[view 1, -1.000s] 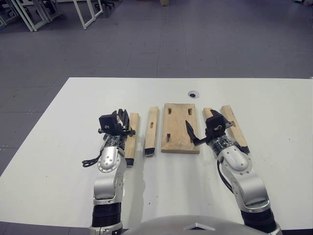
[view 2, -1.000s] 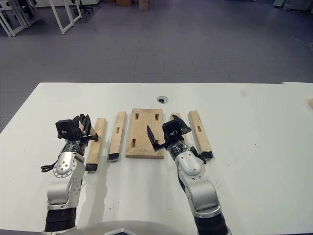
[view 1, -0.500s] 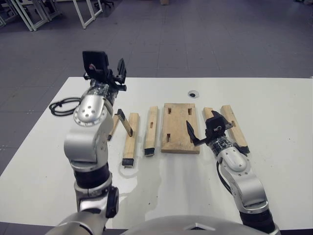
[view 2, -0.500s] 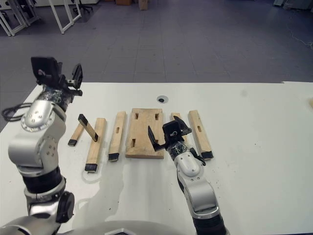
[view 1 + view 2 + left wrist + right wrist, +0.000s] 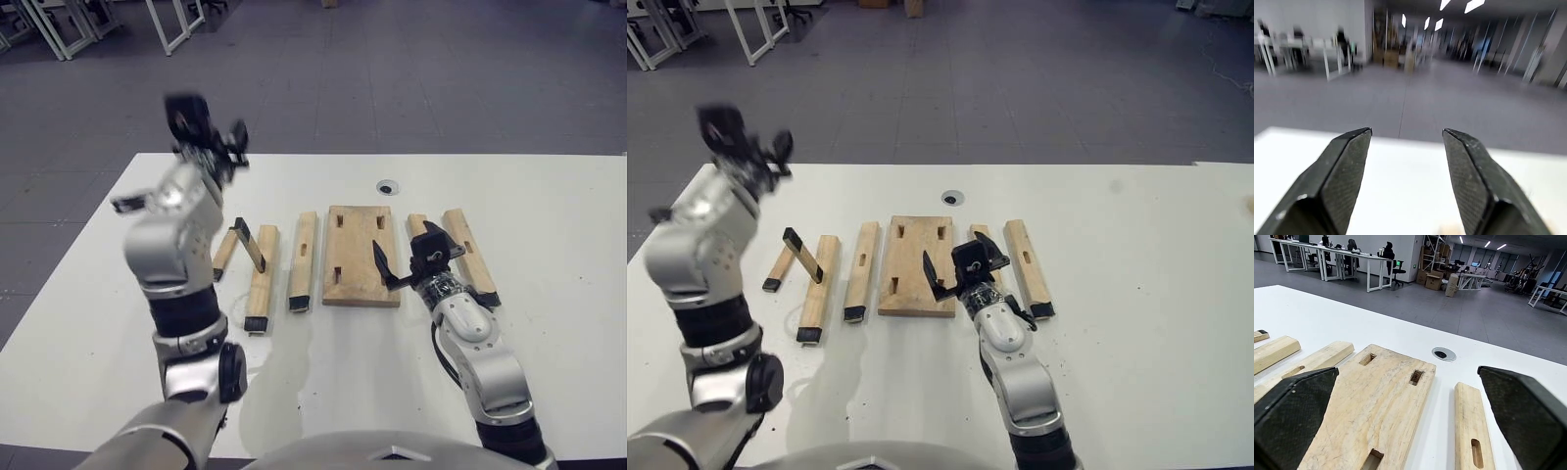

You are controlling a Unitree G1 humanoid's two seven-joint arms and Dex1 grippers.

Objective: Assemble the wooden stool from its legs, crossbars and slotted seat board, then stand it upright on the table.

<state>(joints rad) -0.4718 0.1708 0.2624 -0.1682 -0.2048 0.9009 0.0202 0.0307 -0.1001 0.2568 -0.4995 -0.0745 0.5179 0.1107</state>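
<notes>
The hand (image 5: 1406, 372) gapes wide above the seat board (image 5: 1376, 396); a slotted leg (image 5: 1471, 431) lies just beside it on the surface (image 5: 1303, 308).

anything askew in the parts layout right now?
Yes. At the row's left end a short wooden piece lies slanted, and a black-ended wooden bar stands up from the leftmost leg; everything else lies straight and parallel.

- The left arm (image 5: 168, 245) is raised at about 9 o'clock in the head views, with the elbow bent and the forearm rising steeply.
- The left tool (image 5: 211, 137) tops that arm at around 10 o'clock and points toward 12 o'clock. Its two fingers (image 5: 1347, 166) stand well apart.
- The right arm (image 5: 482, 364) lies low at about 4 o'clock, with the forearm stretched toward 11 o'clock.
- The right tool (image 5: 404, 257) is at the forearm's far end, near the middle of the view. Its fingers are spread wide.
</notes>
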